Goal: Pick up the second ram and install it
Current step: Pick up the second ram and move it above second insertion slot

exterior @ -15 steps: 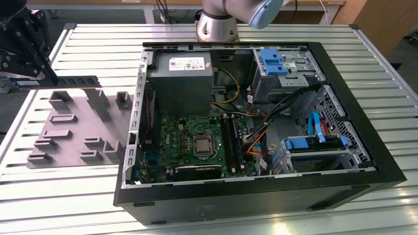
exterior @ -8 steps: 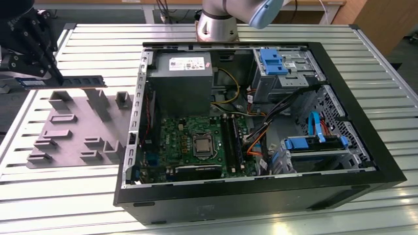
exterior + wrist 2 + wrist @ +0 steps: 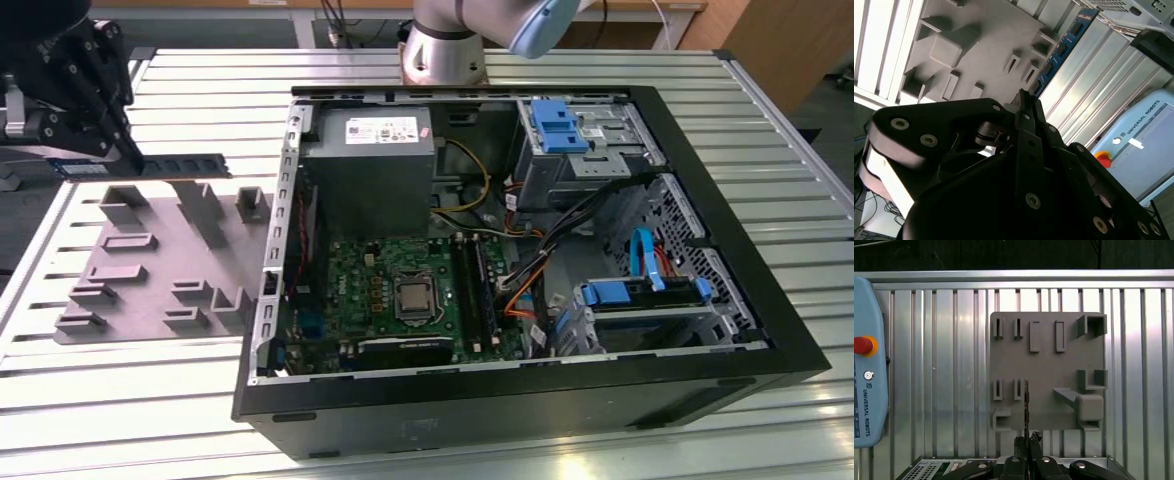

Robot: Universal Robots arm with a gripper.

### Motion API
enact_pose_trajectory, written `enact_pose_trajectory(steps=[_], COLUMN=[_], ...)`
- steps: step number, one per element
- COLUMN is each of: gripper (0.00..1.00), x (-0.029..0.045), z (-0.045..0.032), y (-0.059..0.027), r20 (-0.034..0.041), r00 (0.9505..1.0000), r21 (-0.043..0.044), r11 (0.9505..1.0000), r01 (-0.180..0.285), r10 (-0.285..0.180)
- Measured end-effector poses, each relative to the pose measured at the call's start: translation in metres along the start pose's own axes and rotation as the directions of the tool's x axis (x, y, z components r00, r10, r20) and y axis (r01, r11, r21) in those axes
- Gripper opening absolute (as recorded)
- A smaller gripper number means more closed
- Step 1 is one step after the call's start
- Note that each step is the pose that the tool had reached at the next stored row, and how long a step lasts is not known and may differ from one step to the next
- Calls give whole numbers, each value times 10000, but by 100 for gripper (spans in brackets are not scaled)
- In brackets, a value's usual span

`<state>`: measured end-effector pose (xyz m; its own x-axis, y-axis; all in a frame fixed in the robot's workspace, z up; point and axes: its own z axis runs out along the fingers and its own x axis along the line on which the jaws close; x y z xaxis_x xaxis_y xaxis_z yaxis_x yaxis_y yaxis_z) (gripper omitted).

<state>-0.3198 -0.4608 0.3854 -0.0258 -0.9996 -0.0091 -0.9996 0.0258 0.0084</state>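
The second ram (image 3: 180, 163) is a thin blue-green stick with dark chips, held level above the slatted table at the exterior view's left. My gripper (image 3: 130, 160) is shut on the middle of it, just beyond the far edge of the grey fixture plate (image 3: 160, 260). In the second wrist view the ram (image 3: 1064, 45) runs out from between the black fingertips (image 3: 1026, 102). The first wrist view catches the ram (image 3: 1026, 405) edge-on as a thin dark line rising from the gripper (image 3: 1027, 439) over the fixture plate (image 3: 1046, 340).
The open computer case (image 3: 787, 330) lies in the middle of the table, motherboard (image 3: 360, 290) up, with long black slots (image 3: 474, 290) beside the processor socket. Cables and blue drive-bay clips (image 3: 554, 125) crowd its right side. A teach pendant (image 3: 866, 365) lies on the table.
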Motion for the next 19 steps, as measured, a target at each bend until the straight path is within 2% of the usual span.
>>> enact_pose_trajectory(steps=[8,15,19], gripper=[14,14,14], x=[-4,-9,-12], z=[-1,-3,-4], y=[-146,-333,-471], r20=[0,0,0], r00=[10000,10000,10000], r21=[0,0,0], r11=[10000,10000,10000], r01=[0,1,7], r10=[0,-1,-7])
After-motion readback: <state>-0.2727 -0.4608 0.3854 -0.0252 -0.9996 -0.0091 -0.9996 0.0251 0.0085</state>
